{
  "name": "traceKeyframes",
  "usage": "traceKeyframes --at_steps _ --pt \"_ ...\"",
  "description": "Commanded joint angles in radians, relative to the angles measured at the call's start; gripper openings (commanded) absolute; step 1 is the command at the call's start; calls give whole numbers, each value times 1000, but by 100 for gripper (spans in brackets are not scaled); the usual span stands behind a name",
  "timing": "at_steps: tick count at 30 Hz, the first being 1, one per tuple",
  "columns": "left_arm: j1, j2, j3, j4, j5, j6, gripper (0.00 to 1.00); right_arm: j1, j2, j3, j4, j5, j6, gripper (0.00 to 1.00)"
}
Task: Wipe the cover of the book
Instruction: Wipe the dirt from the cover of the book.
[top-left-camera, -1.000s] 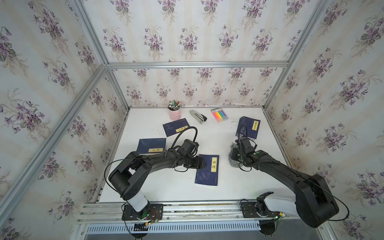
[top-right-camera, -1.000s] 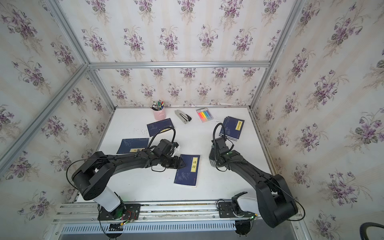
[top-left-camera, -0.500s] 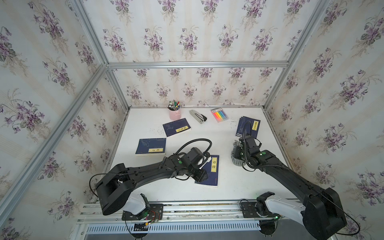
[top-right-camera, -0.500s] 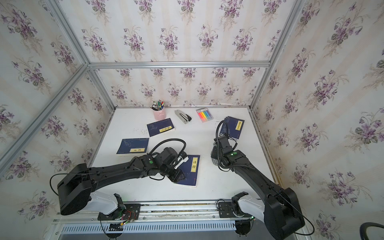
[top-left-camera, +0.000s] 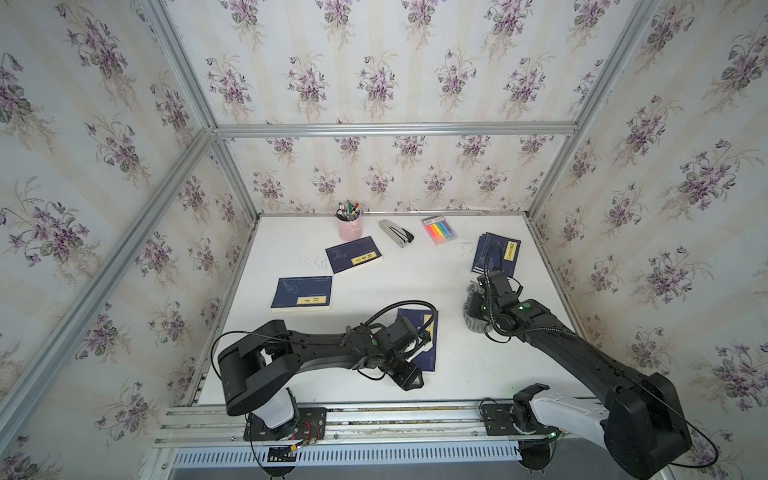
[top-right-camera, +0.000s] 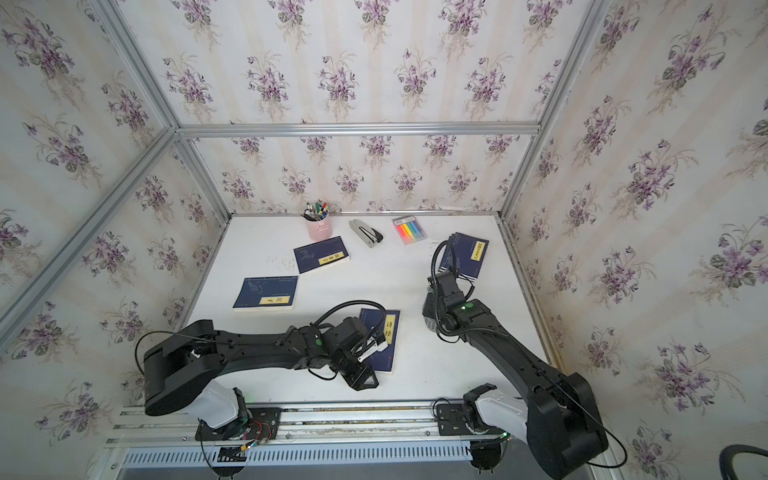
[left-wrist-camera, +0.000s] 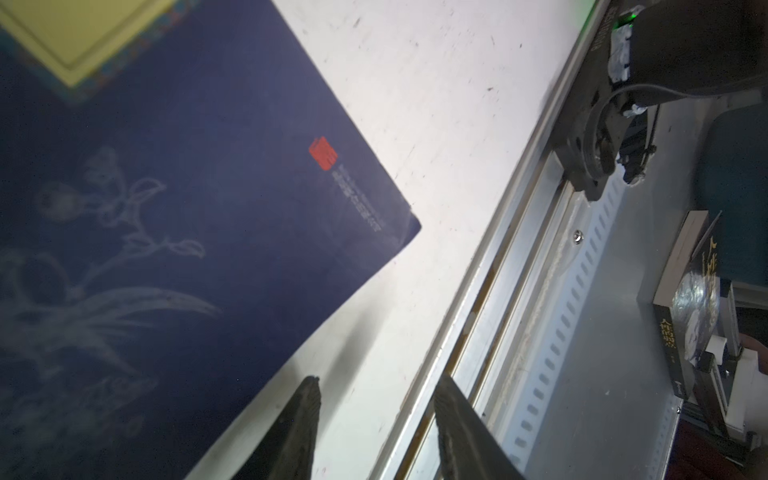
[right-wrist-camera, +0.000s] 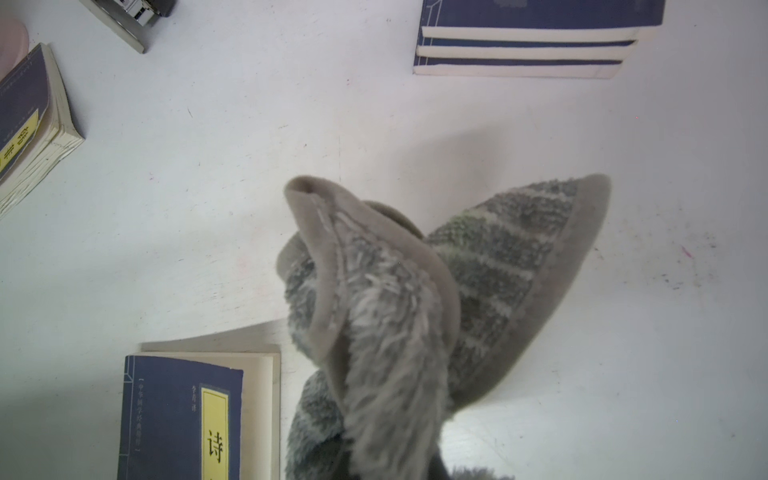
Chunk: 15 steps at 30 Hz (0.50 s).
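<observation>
The book is dark blue with a yellow title label and lies flat near the table's front middle; both top views show it. My left gripper is at the book's near edge, pointing toward the front rail. In the left wrist view the left gripper is open, with white table and part of the front rail between its fingers, and one fingertip is right at the edge of the book. My right gripper is to the right of the book, shut on a grey striped cloth that hides its fingers.
Two more blue books lie at the left and a stack of them at the back right. A pink pen cup, a stapler and coloured tabs line the back. The metal front rail runs just beyond the left gripper.
My left arm has swung from the book's left side round to its near edge. Its jaws narrowed. The right gripper with the cloth has barely moved.
</observation>
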Motion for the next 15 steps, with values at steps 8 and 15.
traceKeyframes --at_steps 8,15 --pt "17 160 131 69 -71 13 53 -23 -79 -25 -40 26 4 0" --pt "66 96 161 39 -29 15 54 -27 -106 -33 -42 5 -11 0"
